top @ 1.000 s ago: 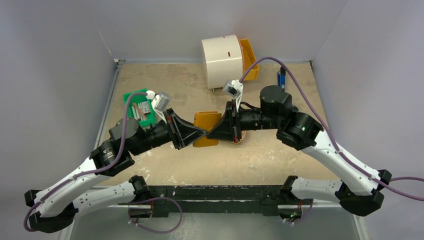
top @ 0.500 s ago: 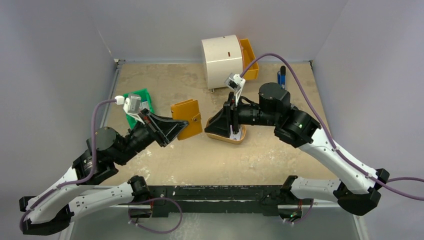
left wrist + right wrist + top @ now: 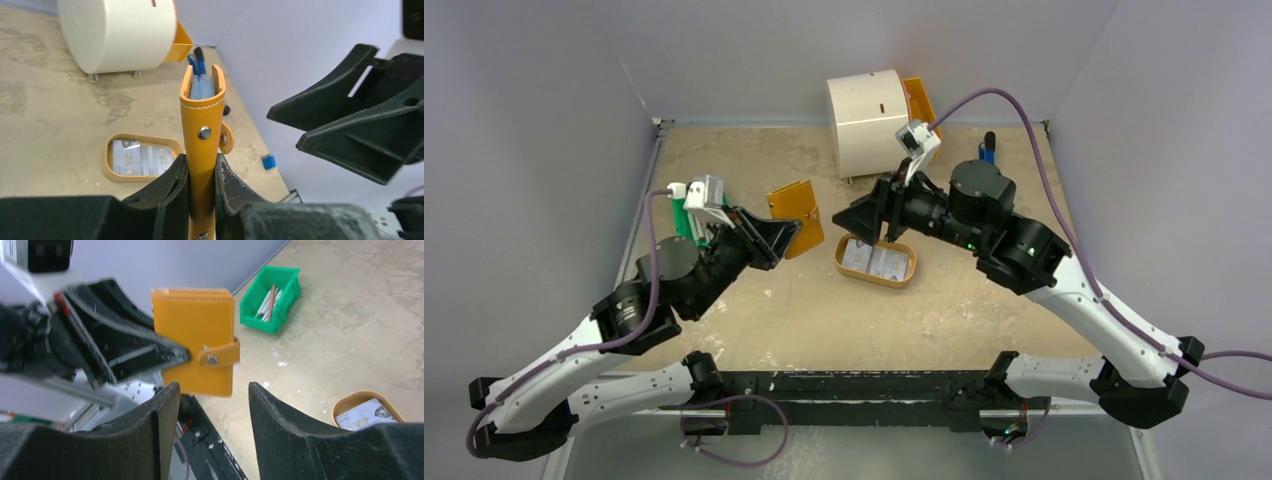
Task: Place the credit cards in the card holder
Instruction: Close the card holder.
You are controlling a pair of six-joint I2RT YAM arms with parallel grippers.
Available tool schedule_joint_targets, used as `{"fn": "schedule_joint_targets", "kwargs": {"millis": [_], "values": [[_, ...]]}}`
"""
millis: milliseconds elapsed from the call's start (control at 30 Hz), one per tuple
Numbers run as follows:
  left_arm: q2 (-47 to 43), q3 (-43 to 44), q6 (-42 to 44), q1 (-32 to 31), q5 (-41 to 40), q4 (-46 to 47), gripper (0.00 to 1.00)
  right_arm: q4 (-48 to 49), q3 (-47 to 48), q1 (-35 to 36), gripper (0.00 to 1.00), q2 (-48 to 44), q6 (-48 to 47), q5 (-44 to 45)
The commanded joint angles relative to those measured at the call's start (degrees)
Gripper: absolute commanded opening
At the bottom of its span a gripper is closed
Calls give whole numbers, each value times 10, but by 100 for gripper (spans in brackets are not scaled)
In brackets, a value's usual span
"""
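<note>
Left jaws: mine, closed tight on the wallet. One finger presses each leather face near its lower end, and nothing else is in them.
Right jaws: mine too, standing well apart and empty. The wallet shows through the gap in the right wrist view.
Right jaws, place: raised over the far left end of the tray, not touching it.
Wallet, place: left of the tray in the top view, held up off the bench and apart from the tray.
Wallet, pose: upright in my grip, with its narrow folded edge towards the left wrist camera.
Wallet, strap: a small tab with a round snap wraps over one edge. I cannot tell whether it is fastened.
Wallet, top: pale bluish sheet edges show between the leather sides. I cannot tell whether they are cards or pockets.
Cards: lying flat inside the tray, pale with faint print. I cannot tell how many.
Tray: oval, tan, resting on the bench near its middle.
Cabinet: white and round, beyond the tray at the far edge, with an orange drawer pulled out on its right side.
Bin: green, well left of the tray and past the wallet, with sticks inside.
</note>
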Motion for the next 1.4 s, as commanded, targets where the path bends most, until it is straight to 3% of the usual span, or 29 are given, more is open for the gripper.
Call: {"fn": "schedule_joint_targets", "kwargs": {"millis": [0,300,667,933,1200,1367], "values": [[30,42,-4,-2,-82,-5,0,-9,63,7,56,52,43,87],[75,71,-10,-2,-142,-35,0,-55,124,27,56,125,59,152],[84,76,-10,-2,-143,-35,0,-66,137,28,50,155,56,147],[82,72,-10,-2,-144,-37,0,-46,134,28,56,162,58,128],[75,70,-12,-2,-143,-37,0,-64,144,28,38,176,63,115],[73,68,-14,-2,-141,-38,0,-66,144,28,32,180,67,105]]}}
